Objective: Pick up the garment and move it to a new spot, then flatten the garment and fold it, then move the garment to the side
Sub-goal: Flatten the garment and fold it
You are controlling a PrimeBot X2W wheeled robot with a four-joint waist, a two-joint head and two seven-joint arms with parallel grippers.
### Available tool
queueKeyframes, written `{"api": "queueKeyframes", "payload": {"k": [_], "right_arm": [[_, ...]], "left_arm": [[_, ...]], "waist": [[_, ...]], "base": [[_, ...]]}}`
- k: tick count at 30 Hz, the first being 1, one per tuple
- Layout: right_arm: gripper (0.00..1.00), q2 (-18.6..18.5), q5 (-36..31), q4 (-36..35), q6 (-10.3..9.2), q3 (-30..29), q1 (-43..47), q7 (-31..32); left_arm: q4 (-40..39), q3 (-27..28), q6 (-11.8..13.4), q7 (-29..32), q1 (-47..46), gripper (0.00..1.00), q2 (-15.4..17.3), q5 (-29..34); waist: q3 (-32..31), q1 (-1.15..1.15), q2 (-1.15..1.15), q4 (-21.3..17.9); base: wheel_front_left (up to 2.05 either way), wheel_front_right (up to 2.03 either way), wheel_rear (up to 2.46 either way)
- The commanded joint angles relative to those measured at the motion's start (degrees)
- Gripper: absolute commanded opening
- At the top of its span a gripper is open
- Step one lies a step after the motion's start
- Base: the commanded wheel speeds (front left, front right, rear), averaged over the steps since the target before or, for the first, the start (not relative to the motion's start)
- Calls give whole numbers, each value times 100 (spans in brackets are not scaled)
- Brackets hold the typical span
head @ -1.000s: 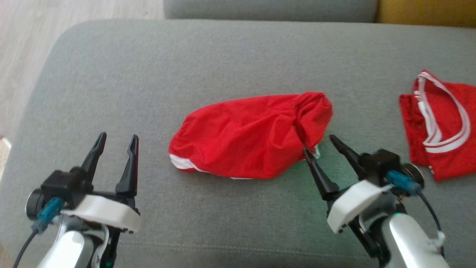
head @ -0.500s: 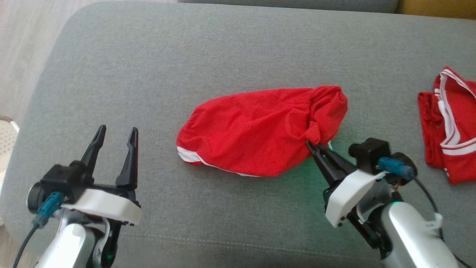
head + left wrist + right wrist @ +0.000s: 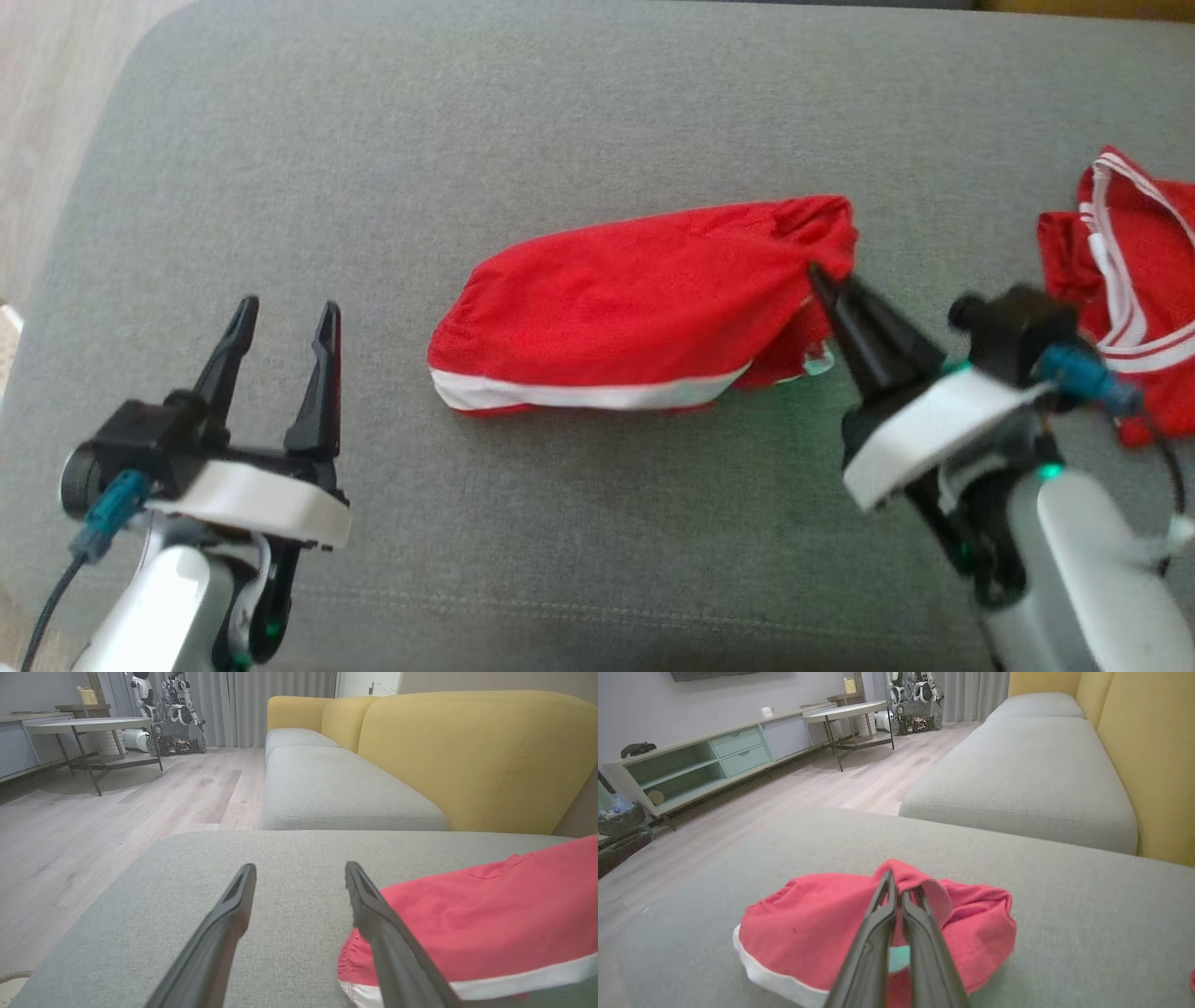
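A red garment with a white hem band lies crumpled on the grey sofa cushion. My right gripper is shut on the garment's right end and lifts that fold off the cushion. In the right wrist view the closed fingers pinch a raised red fold of the garment. My left gripper stands open at the lower left, well left of the garment and holding nothing. In the left wrist view its fingers are spread, with the garment just to their right.
A second red piece with white stripes lies at the cushion's right edge, close behind my right wrist. Wooden floor runs past the cushion's left edge. A yellow sofa back and another grey seat stand beyond.
My right gripper closed on the garment's right end and has pulled it up and away from me. The white hem band now shows along the front edge. The left arm stayed put; the camera shifted.
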Motion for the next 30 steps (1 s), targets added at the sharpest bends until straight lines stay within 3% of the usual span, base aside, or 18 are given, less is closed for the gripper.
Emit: {"api": "queueKeyframes", "payload": {"k": [1, 12, 19, 20, 21, 25, 30], "right_arm": [[0, 64, 1, -194, -5, 30, -395, 28], [0, 76, 192, 1050, -5, -142, -1691, 15], [0, 179, 412, 2558, -5, 123, -2428, -430], [35, 196, 430, 2680, -5, 166, -2469, -522], [100, 214, 456, 2777, -5, 221, -2494, -602], [100, 211, 542, 2858, -5, 386, -2462, -987], [100, 106, 604, 2427, -5, 265, -2009, -1384]], "left_arm": [[-165, 229, -16, -59, -366, 100, 126, 4], [-43, 114, -149, -110, -733, 100, -102, 50], [165, 83, -300, -143, -993, 100, -320, 138], [192, 85, -318, -145, -1014, 100, -335, 152], [216, 96, -329, -146, -1026, 100, -342, 165], [278, 153, -360, -150, -1009, 100, -337, 220], [313, 232, -373, -151, -884, 100, -297, 268]], "waist": [[66, 0, 0, 68], [558, 0, 0, 490], [834, 0, 0, 612], [838, 0, 0, 603], [835, 0, 0, 581], [763, 0, 0, 433], [547, 0, 0, 193]], "base": [[0, 0, 0], [0, 0, 0], [0, 0, 0], [0, 0, 0], [0, 0, 0], [0, 0, 0], [0, 0, 0]]}}
